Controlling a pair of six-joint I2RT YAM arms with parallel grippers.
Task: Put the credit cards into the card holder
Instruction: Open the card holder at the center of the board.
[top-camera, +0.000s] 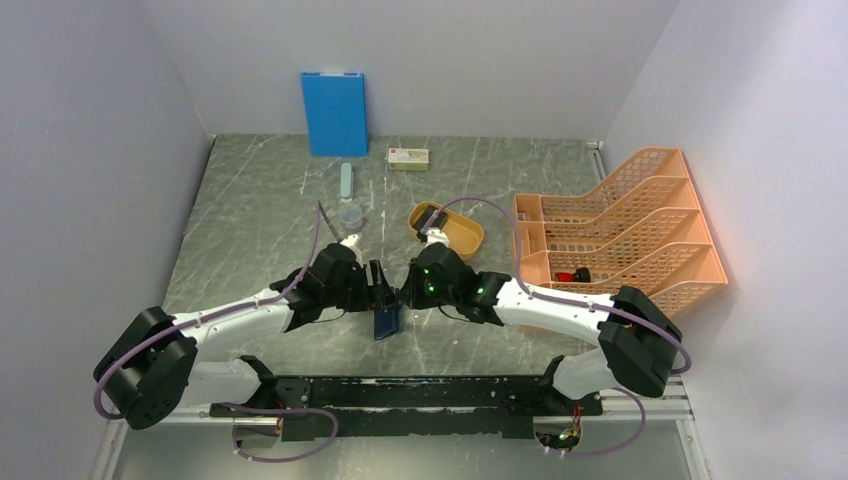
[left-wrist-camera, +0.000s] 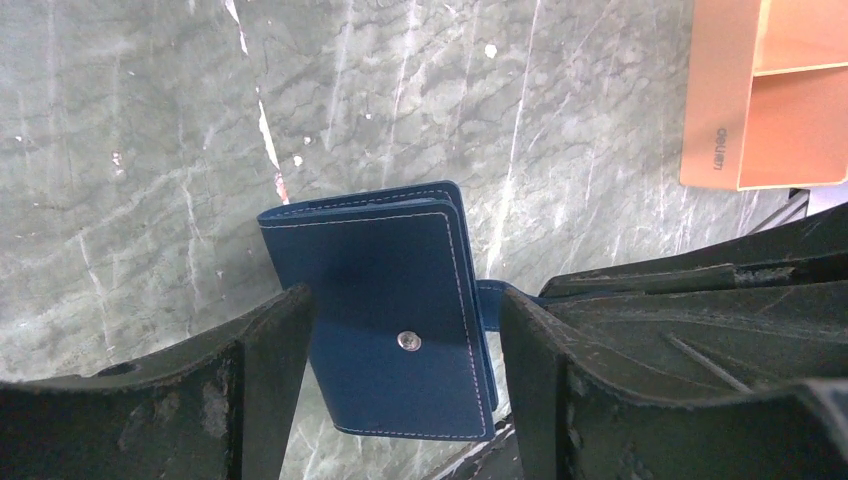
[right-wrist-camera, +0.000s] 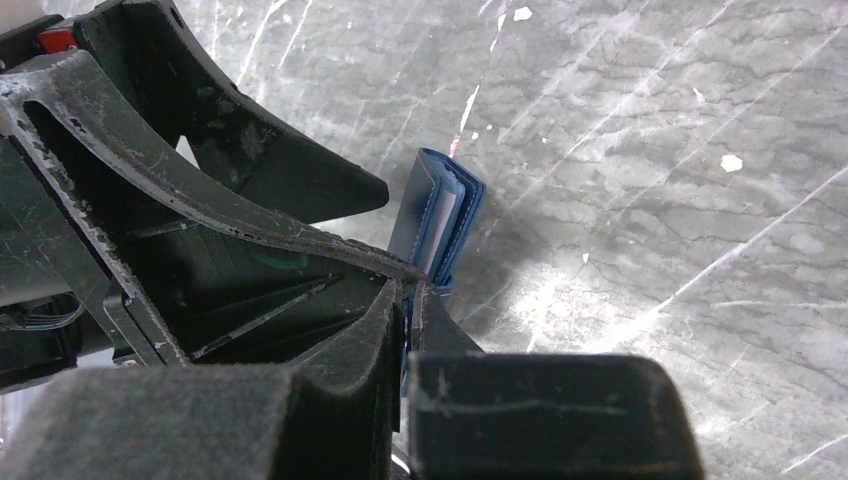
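Right gripper (right-wrist-camera: 410, 300): pressed together, pinching the snap tab (left-wrist-camera: 489, 297) of the card holder (left-wrist-camera: 385, 290). Left gripper (left-wrist-camera: 405, 310): spread wide, a finger (left-wrist-camera: 265, 380) on either side of the holder's broad face. One finger overlapping the holder's edge, contact not clear. The other finger just apart from it.

Holder folded shut, metal stud (left-wrist-camera: 407, 341) showing on the face, pale stitching round the edge. Edge-on from the right wrist: leaves slightly parted, pale strip between them, card or lining not tellable.

From above: holder in the middle of the table (top-camera: 250, 220), toward the near side, right at the two meeting claw tips. Resting or lifted: cannot tell.

Far side: blue board (top-camera: 334, 113) leaning on the back wall, small box (top-camera: 408, 158) to its right. Pale blue stick (top-camera: 346, 180) and clear cup (top-camera: 350, 214) nearer. Yellow oval tray (top-camera: 462, 235) just beyond the right gripper. Orange file rack (top-camera: 620, 215) along the right edge, red item (top-camera: 577, 273) in one slot.
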